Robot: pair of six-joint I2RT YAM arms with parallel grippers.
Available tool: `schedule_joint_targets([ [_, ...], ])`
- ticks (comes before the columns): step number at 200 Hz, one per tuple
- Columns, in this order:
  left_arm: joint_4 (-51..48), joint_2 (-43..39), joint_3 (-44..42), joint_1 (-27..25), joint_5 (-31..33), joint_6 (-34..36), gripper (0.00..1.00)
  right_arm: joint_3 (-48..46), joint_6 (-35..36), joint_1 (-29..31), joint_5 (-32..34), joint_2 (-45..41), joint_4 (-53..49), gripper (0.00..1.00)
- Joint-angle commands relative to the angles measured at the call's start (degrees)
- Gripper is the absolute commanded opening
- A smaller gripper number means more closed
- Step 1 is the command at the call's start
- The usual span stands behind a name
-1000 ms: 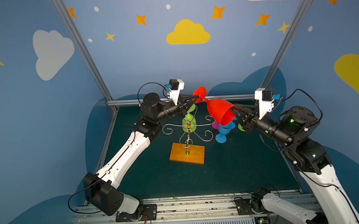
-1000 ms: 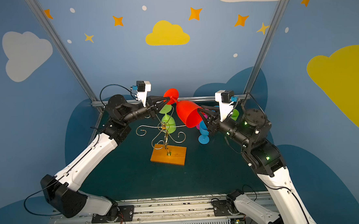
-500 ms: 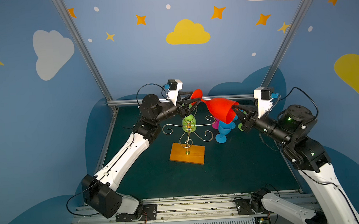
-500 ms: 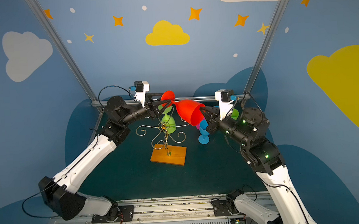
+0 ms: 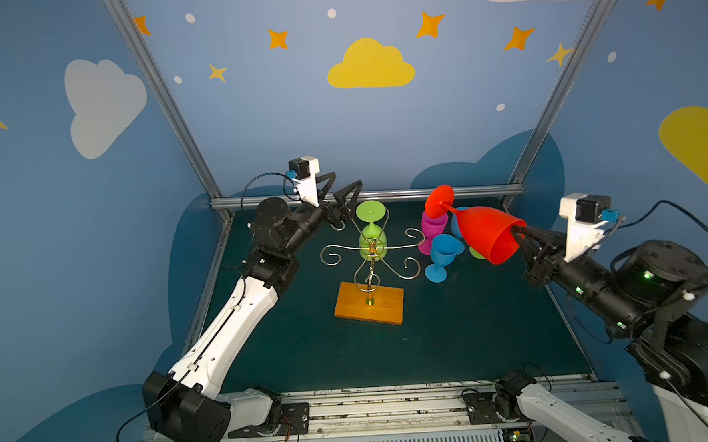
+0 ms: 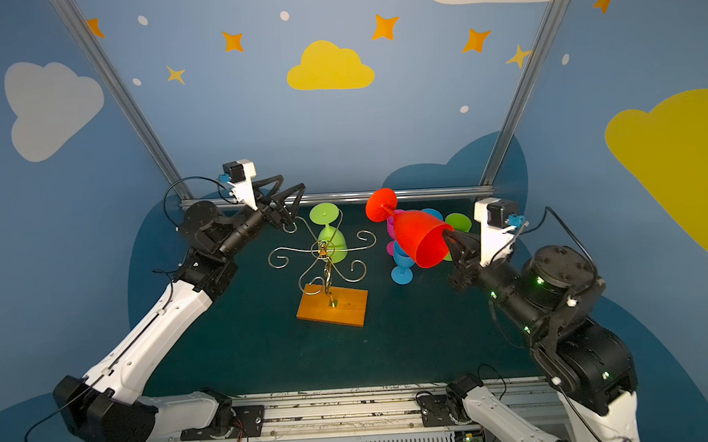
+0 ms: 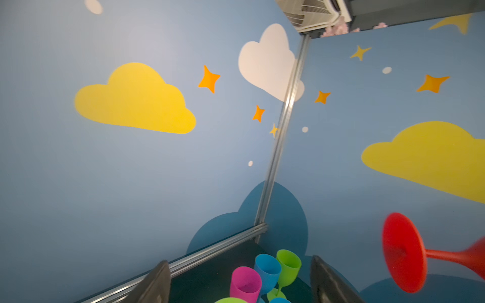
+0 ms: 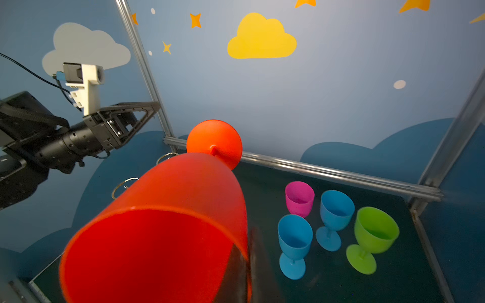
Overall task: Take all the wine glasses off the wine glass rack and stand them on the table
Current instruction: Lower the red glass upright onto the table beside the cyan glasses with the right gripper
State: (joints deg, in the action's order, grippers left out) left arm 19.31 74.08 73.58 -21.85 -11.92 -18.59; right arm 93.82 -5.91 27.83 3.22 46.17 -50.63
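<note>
While the right hand [image 5: 516,233] is pinching the rim of the red wine glass [image 5: 484,232], carrying it tilted in the air to the right of the wine glass rack [image 5: 384,307], the left hand [image 5: 347,181] is gaping wide and empty at the rack's far left. The placing is probably calling for the bowl to be turned upright over bare worktop [image 5: 474,332], clear of the blue glass [image 5: 443,250].
</note>
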Motion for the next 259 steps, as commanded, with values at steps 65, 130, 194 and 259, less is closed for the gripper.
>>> schedule_joint_targets([
  [65,4.8,-4.6,-5.6,6.8,4.7,-8.2,0.82,-10.8,-4.8,-0.3,14.2,-2.2,-27.0,0.0],
  [130,-0.2,-7.7,-7.2,9.4,7.4,-10.4,0.82,-23.6,-6.0,-0.5,13.1,4.7,-17.6,0.0],
  [194,-1.4,-10.0,-9.3,11.6,6.8,-12.0,0.83,-30.3,-5.0,-3.2,8.7,12.3,-6.9,0.0],
  [259,-2.1,-12.0,-12.5,13.1,6.3,-13.3,0.83,-31.6,-3.7,-7.3,4.9,19.4,-0.8,0.0],
])
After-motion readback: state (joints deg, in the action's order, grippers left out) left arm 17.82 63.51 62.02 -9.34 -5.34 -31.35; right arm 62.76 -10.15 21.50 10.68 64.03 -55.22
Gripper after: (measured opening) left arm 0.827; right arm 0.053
